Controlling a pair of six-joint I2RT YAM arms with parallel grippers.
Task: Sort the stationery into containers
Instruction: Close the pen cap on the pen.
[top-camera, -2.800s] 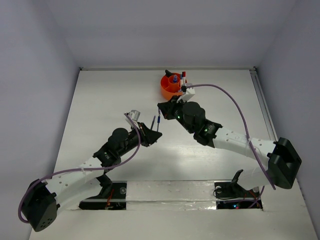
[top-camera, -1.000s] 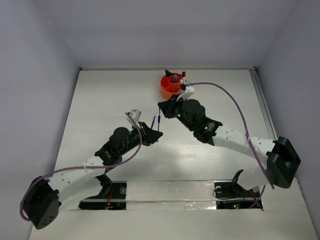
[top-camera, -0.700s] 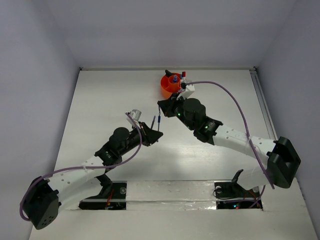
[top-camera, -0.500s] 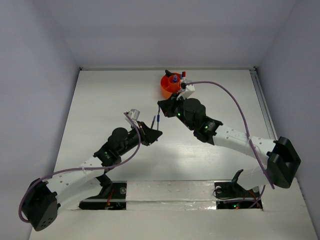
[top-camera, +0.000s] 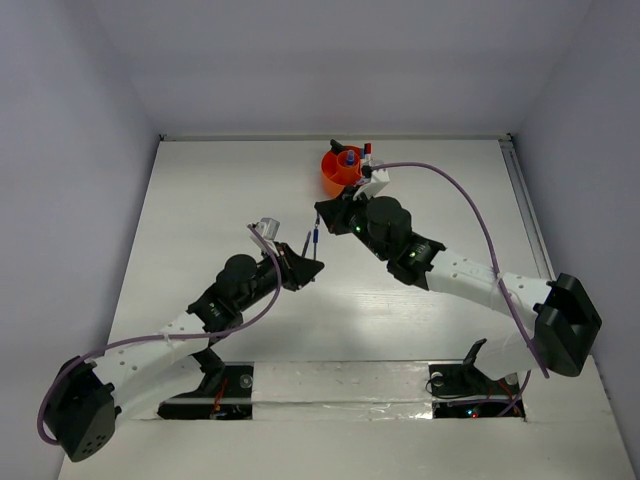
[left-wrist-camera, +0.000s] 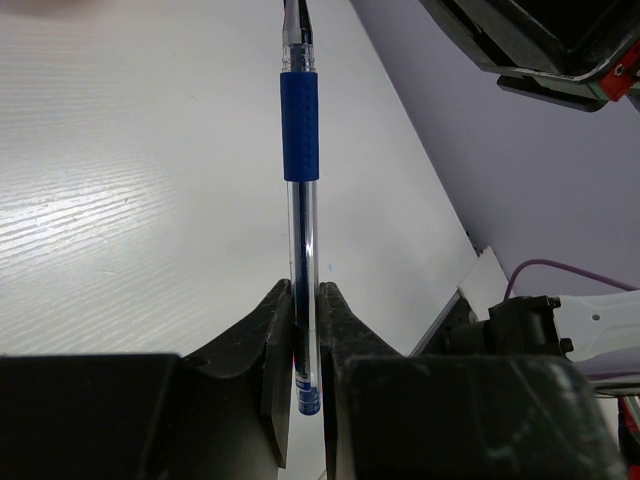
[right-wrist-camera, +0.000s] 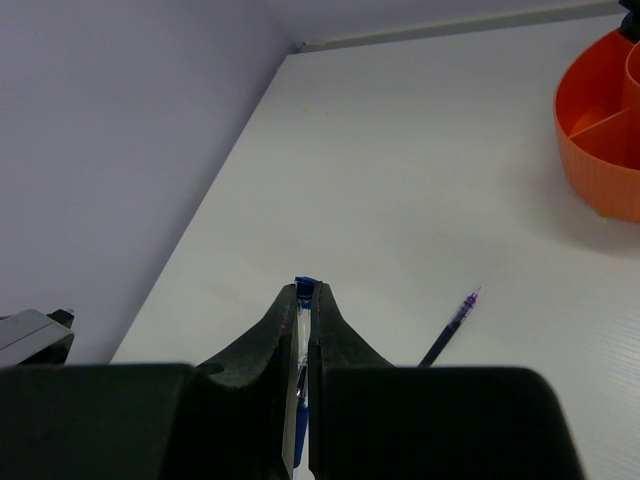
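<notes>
My left gripper (top-camera: 303, 268) (left-wrist-camera: 305, 292) is shut on the tail of a clear pen with a dark blue grip (left-wrist-camera: 300, 125). The pen (top-camera: 314, 240) points away from it, towards my right gripper (top-camera: 322, 213). The right gripper (right-wrist-camera: 305, 290) is shut on a small clear and blue piece that looks like a pen cap (right-wrist-camera: 306, 286). The pen's tip (right-wrist-camera: 452, 322) shows between those fingers. The round orange tub (top-camera: 343, 170) (right-wrist-camera: 600, 140) stands behind the right gripper. It holds a blue-capped bottle (top-camera: 349, 157) and a red-tipped pen (top-camera: 368, 150).
The right arm's purple cable (top-camera: 470, 205) arcs over the right half of the white table (top-camera: 220, 200). Walls close the table on three sides. A taped strip (top-camera: 340, 380) runs along the near edge between the arm bases.
The left gripper still holds the pen towards the right gripper. The right arm and the tub have hardly moved.
</notes>
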